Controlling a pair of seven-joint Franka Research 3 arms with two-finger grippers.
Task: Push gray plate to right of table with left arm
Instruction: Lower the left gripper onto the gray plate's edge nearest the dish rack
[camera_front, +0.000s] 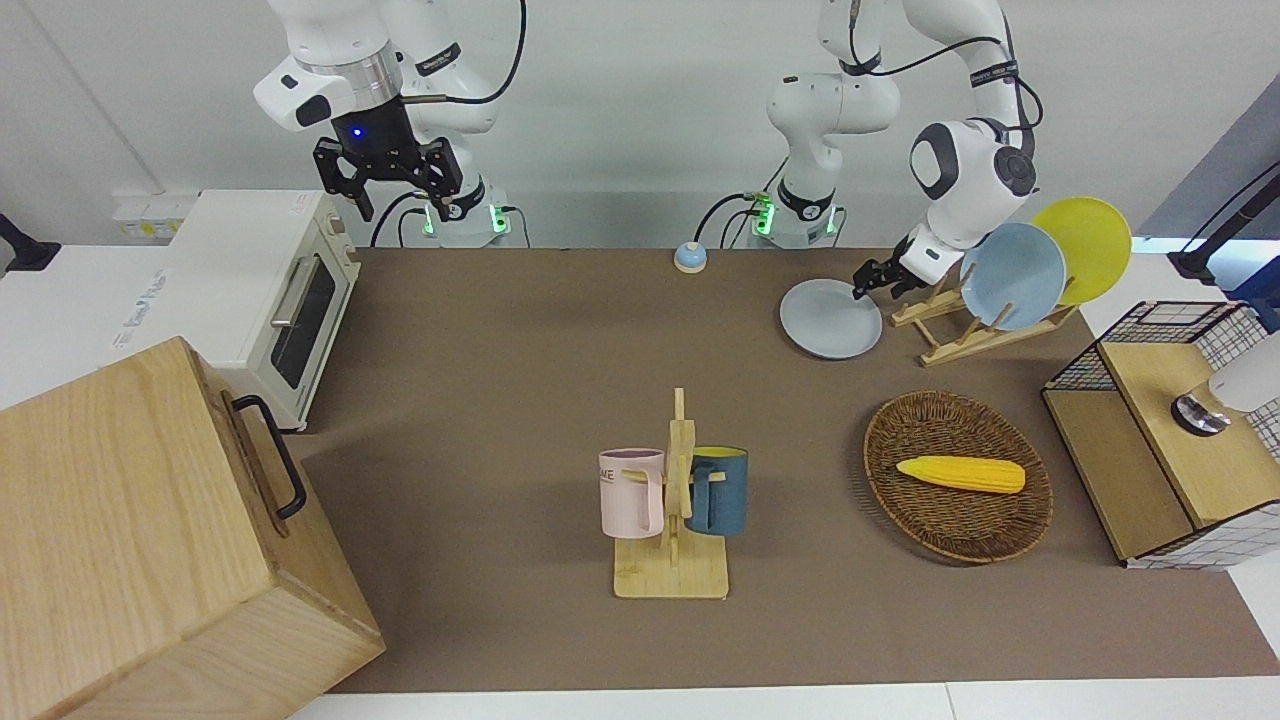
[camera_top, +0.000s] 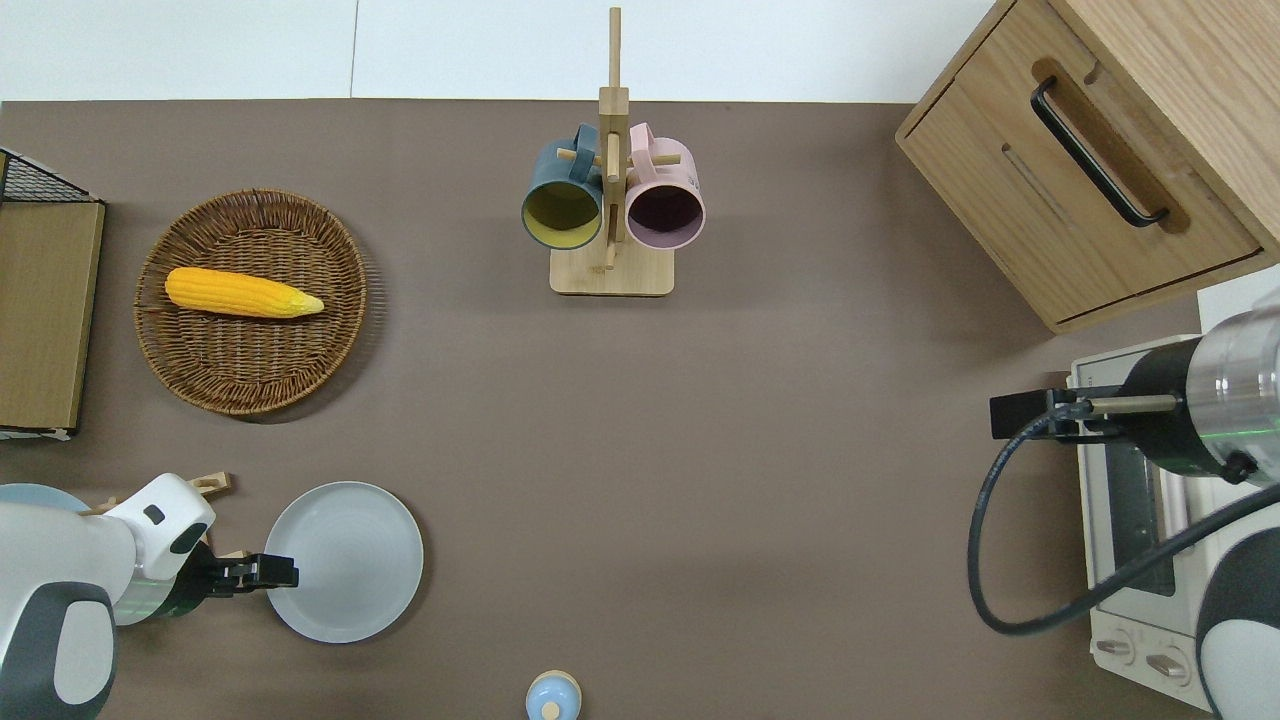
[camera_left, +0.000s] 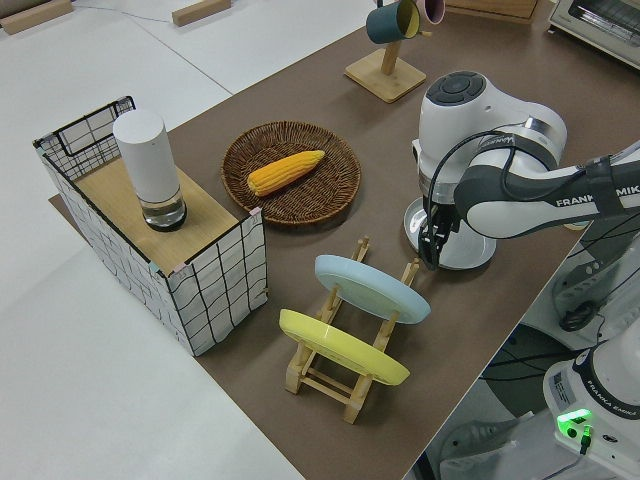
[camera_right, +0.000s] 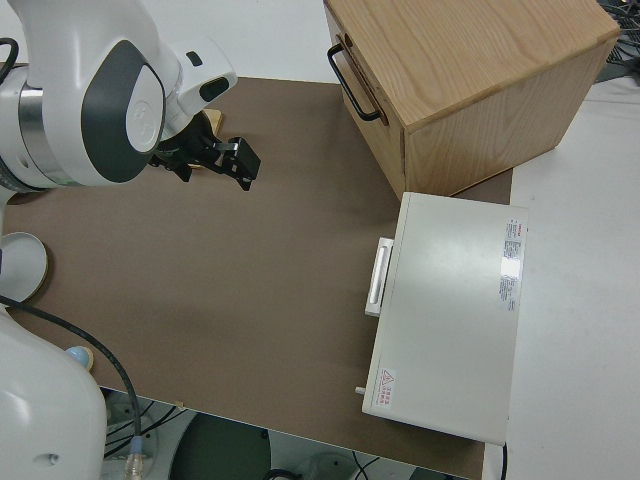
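The gray plate lies flat on the brown table, near the robots and toward the left arm's end. My left gripper is low at the plate's rim, on the edge that faces the wooden plate rack. Its fingers are mostly open with nothing held. In the left side view the left arm hides most of the plate. My right arm is parked, its gripper open and raised.
A wooden rack with a sky-blue plate and a yellow plate stands beside the left gripper. Also on the table: a wicker basket with a corn cob, a mug rack, a bell, a toaster oven and a wooden cabinet.
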